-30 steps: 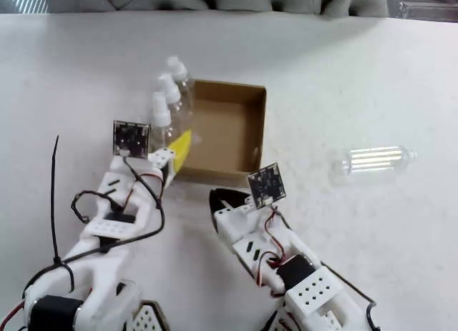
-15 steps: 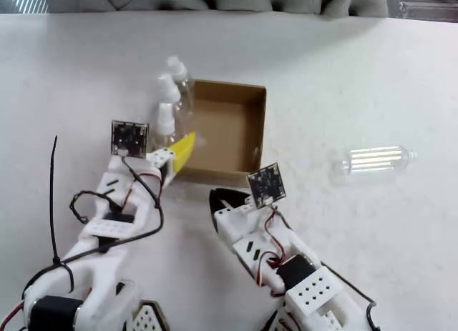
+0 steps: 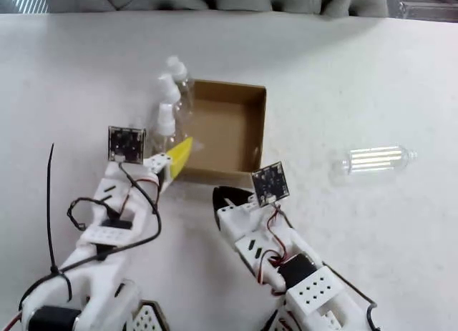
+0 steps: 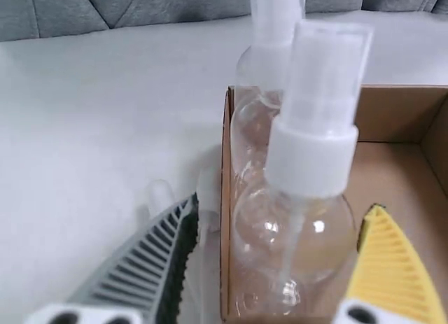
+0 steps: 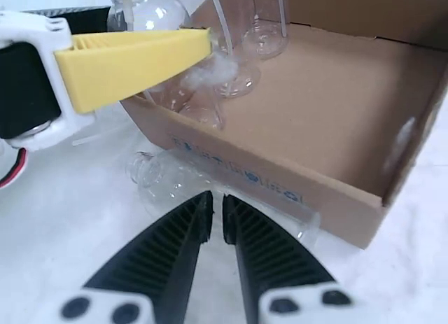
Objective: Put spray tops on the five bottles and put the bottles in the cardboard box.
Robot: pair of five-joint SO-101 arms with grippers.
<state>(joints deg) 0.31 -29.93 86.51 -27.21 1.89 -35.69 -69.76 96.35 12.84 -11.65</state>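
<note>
Clear plastic spray bottle (image 4: 294, 233), white spray top (image 4: 318, 121) fitted, stands between wide-spread jaws of my left gripper (image 4: 283, 208), inside brown cardboard box (image 4: 399, 121). Light, slick, thin-walled, I judge: grip belly gently. Right gripper (image 5: 217, 208) nearly closed, empty.

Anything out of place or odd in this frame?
Two bottles lie on their sides outside the cardboard box: an uncapped bottle along its front wall, and a far bottle alone on the table. The left gripper has its jaws astride the box's side wall, around a capped bottle.

white table (image 3: 358, 73), cardboard box (image 3: 223, 131), lying bottle (image 3: 376, 159)
</note>
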